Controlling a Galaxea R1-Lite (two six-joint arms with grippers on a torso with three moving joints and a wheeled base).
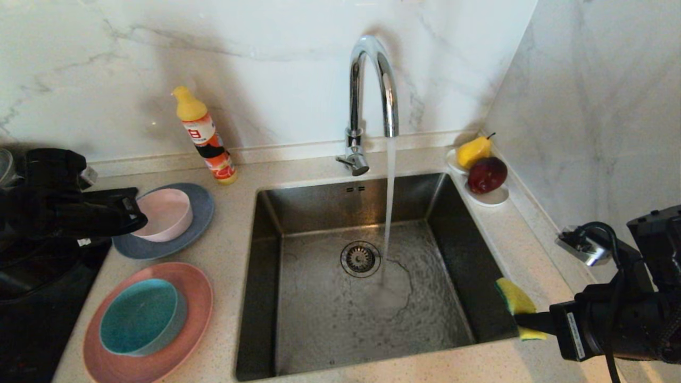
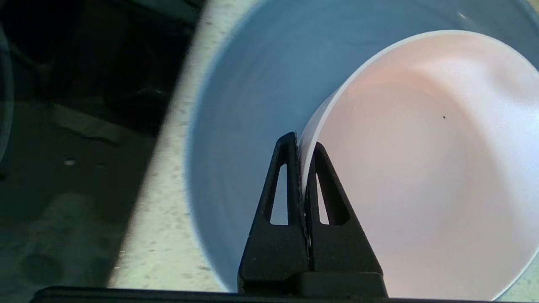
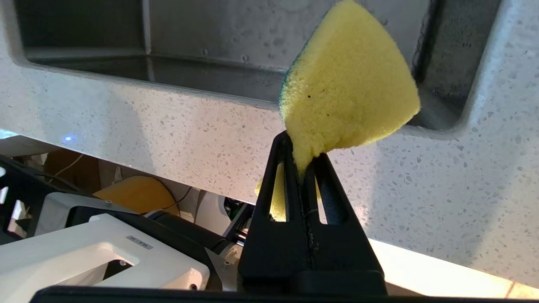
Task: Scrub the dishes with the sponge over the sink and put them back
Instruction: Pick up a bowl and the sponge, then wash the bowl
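Pickup step in hand — pale pink bowl, seated on the blue-grey plate, is pinched at its rim by the left gripper. Sponge is clamped in the right gripper by the sink edge — lift and carry over the basin are called for next.

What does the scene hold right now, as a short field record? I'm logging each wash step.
left gripper: shut on the pale pink bowl rim
pale pink bowl: on the blue-grey plate
right gripper: shut on the sponge, at the sink right edge
teal bowl: on the salmon-pink plate
faucet: running
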